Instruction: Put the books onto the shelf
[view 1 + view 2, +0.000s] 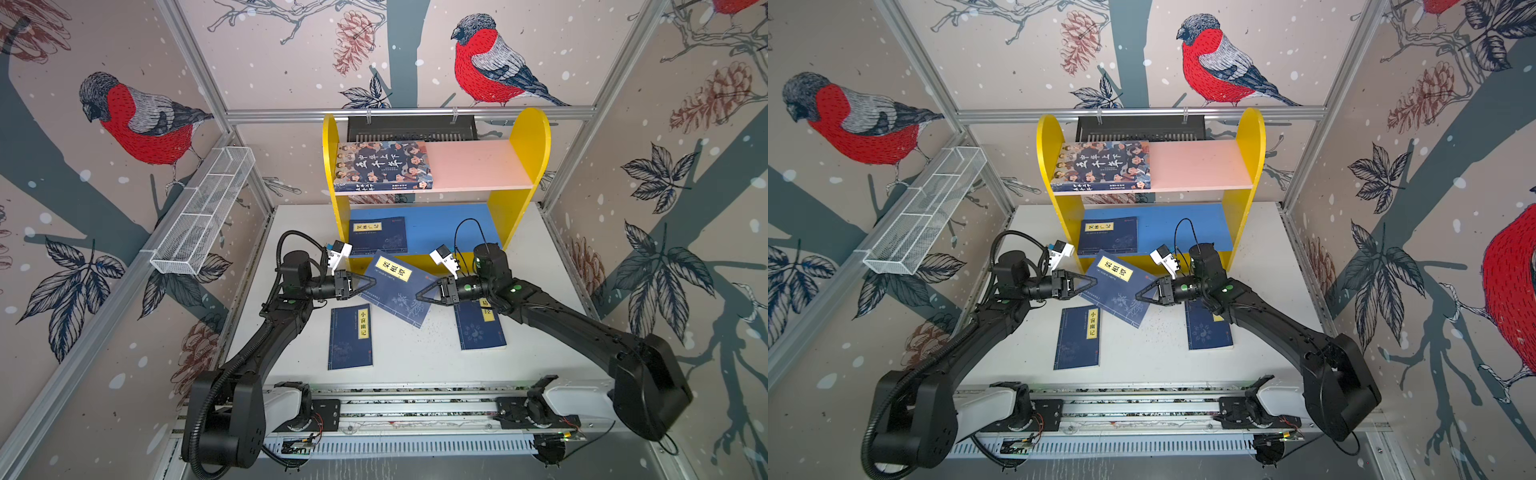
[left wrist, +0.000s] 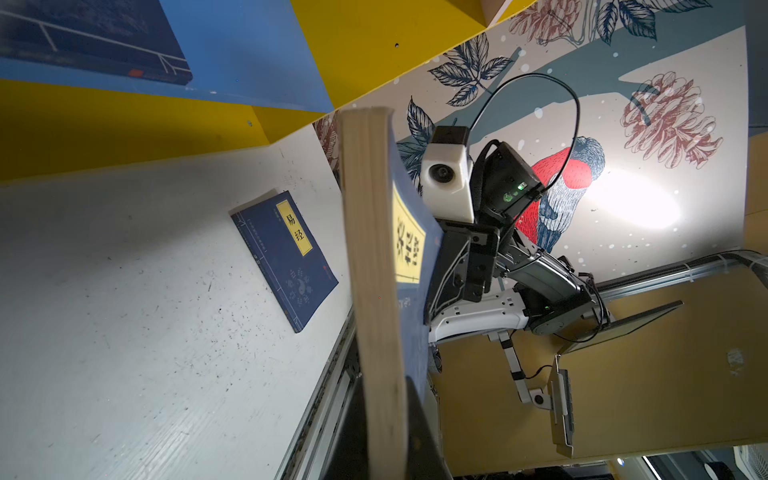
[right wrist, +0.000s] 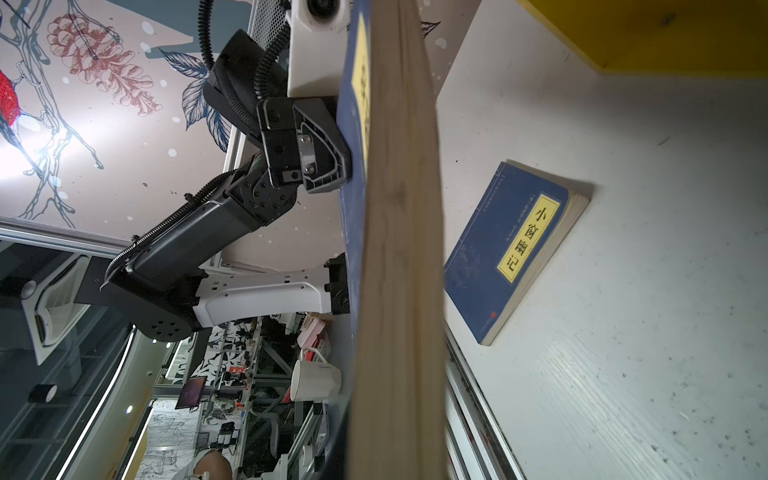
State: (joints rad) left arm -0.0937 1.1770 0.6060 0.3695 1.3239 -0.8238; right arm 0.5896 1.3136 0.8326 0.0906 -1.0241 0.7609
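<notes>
A navy-blue book (image 1: 399, 286) (image 1: 1117, 286) with a yellow label hangs tilted above the table, in front of the yellow shelf (image 1: 528, 137). My left gripper (image 1: 372, 282) is shut on its left edge, my right gripper (image 1: 419, 296) on its right edge. Each wrist view shows the book's page edge (image 2: 374, 270) (image 3: 399, 249) running between the jaws. The large cartoon-cover book (image 1: 382, 166) lies on the pink upper board. One navy book (image 1: 378, 235) lies on the blue lower board. Two more navy books (image 1: 351, 336) (image 1: 480, 328) lie flat on the white table; my right arm partly covers the right one.
A white wire-mesh basket (image 1: 203, 212) hangs on the left wall. A black slotted tray (image 1: 411, 129) hangs behind the shelf. The arms' base rail (image 1: 415, 407) runs along the table's front edge. Aluminium frame posts stand at both back corners.
</notes>
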